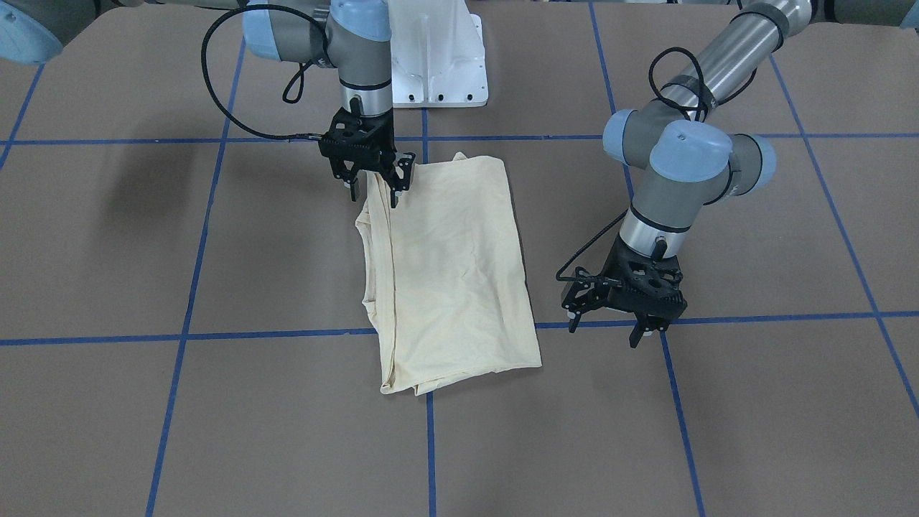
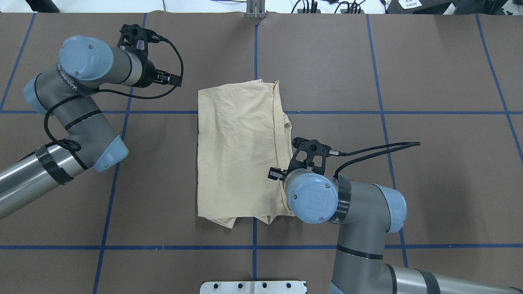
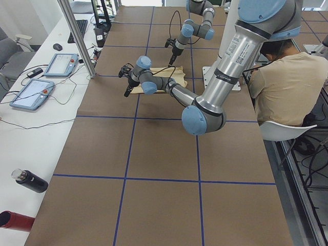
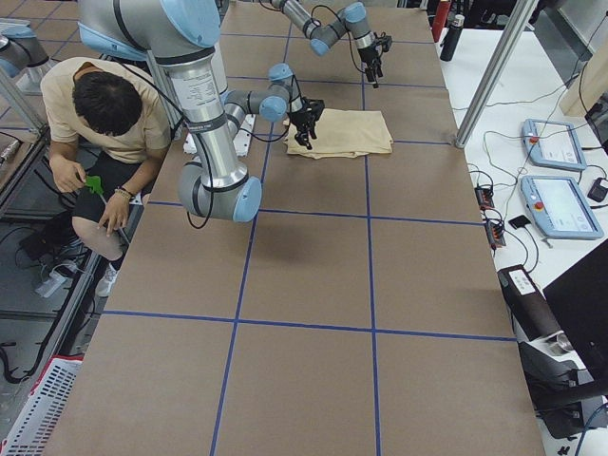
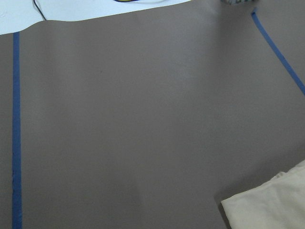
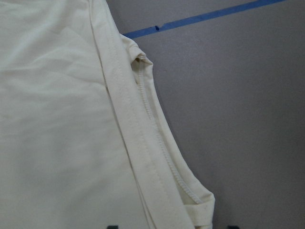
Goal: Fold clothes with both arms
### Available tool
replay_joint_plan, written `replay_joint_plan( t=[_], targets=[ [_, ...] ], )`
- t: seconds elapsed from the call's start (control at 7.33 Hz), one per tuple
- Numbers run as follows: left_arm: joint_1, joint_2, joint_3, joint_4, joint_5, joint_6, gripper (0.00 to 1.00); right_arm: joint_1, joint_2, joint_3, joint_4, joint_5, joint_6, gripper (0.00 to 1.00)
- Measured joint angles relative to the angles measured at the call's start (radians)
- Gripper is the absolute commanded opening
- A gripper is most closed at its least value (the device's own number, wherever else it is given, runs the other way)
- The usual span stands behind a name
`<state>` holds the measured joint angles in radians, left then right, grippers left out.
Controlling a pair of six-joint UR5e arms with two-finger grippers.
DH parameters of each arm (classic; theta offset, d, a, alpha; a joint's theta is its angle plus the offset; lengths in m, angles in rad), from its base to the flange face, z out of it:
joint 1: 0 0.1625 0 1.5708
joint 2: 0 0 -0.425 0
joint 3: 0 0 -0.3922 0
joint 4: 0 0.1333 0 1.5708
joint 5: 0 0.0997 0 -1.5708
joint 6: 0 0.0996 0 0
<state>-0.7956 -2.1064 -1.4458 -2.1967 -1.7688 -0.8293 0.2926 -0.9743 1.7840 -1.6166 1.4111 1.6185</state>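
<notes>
The clothes [image 1: 452, 273] are one pale cream shirt folded into a long rectangle, flat on the brown table [image 2: 429, 73], with no print showing. My right gripper [image 1: 377, 188] stands open over the shirt's corner nearest the robot base, its fingers straddling the hemmed edge [image 6: 143, 157], which lies unlifted. In the overhead view the right wrist hides that gripper above the shirt [image 2: 237, 151]. My left gripper [image 1: 604, 330] hangs open and empty above bare table, a short way off the shirt's long side. The left wrist view catches only a shirt corner [image 5: 271, 205].
The white pedestal base [image 1: 438, 64] stands behind the shirt. Blue tape lines [image 1: 273, 334] grid the table. A person [image 3: 287, 82] sits beside the robot. Teach pendants [image 3: 31, 92] and bottles [image 3: 31, 180] lie on the side bench.
</notes>
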Motion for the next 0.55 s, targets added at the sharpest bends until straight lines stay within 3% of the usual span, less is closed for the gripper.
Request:
replay_joint_plan(
  t=[0.27,0.55],
  targets=[
    [0.003,0.0,0.0,0.0,0.0,-0.001,1.0,-0.001,0.049,-0.049,-0.07,0.092,-0.125,0.92],
    [0.006,0.001,0.001,0.0,0.0,-0.002,1.0,0.036,0.099,-0.054,-0.162,0.192,-0.291,0.96]
  ],
)
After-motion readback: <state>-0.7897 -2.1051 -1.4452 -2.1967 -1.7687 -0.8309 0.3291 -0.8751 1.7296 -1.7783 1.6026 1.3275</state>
